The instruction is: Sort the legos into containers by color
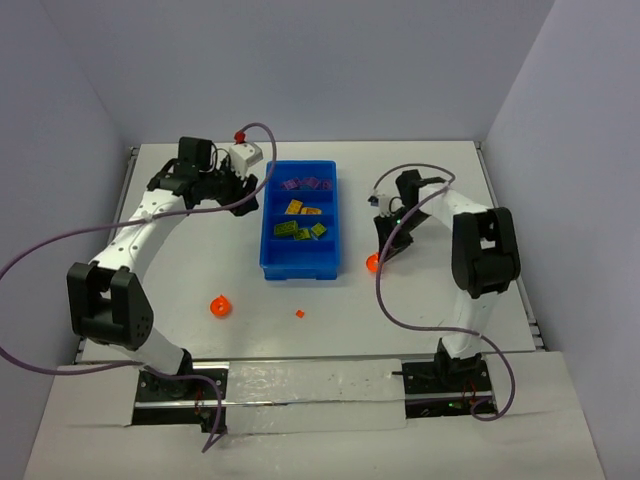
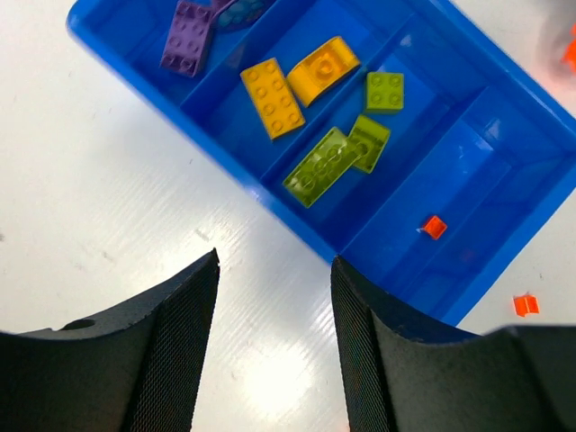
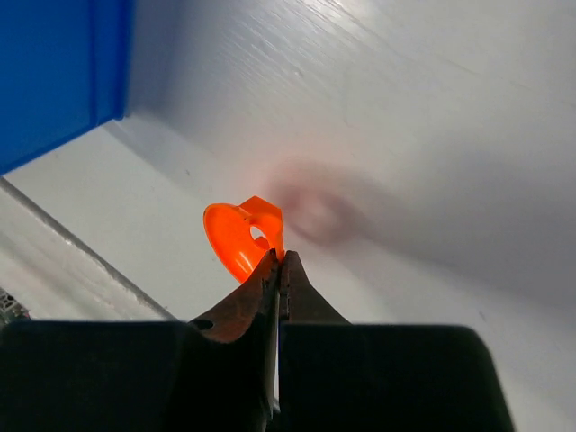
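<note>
The blue tray lies mid-table, with four compartments. In the left wrist view the tray holds purple legos, yellow legos, lime green legos and one tiny orange lego, each colour in its own compartment. My left gripper is open and empty over the table beside the tray's left wall; the top view shows it too. My right gripper is shut on the rim of a round orange lego, right of the tray's near right corner.
A second round orange lego sits on the table near left of the tray. A tiny orange lego lies just in front of the tray, also in the left wrist view. Purple cables loop from both arms.
</note>
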Controlling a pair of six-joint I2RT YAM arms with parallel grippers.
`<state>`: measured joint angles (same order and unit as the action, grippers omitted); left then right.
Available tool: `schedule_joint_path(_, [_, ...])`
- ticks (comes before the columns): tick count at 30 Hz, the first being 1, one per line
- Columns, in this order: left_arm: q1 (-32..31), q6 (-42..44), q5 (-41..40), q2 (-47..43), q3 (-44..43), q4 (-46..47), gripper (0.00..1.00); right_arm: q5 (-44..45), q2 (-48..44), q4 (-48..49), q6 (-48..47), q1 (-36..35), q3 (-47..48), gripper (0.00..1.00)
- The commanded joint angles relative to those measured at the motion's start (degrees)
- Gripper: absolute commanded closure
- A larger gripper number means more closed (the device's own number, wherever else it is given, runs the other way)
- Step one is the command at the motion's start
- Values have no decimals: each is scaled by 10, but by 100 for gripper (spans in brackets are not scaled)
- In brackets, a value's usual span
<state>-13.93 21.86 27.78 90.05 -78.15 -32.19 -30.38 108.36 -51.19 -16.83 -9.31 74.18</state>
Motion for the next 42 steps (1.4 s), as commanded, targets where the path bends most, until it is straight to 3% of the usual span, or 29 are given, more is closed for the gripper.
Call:
schedule_joint_path(1, [50,-41,50,-30,6,28,39,5,-108,-69,-52,38,81,100])
schedule_joint_path(5, [64,-13,82,-31,-1,-16,36,11,-114,-75,-51,10,171,100])
schedule_joint_path(9, [73,11,87,-51,31,-58,33,26,-95,-50,-29,-62,257,100])
schedule_joint_path(15, [114,36,102,-87,72,-137,26,78,-67,-19,-40,-172,293,100])
schedule_joint_path(18, [152,59,141,-97,93,-174,3,92,-68,0,-65,-211,274,100])
schedule_joint_path(19, [170,63,151,-100,97,-188,1,100,-71,6,-73,-219,265,100])
schedule_joint_path(24, [211,59,177,-125,141,-211,1,151,-85,51,-114,-264,202,100])
schedule_joint_path(30, [216,99,164,-142,190,-247,3,180,-55,77,-130,-282,183,100])
schedule_joint_path(42, [244,201,130,-77,183,-309,8,192,-7,65,-159,-297,189,99])
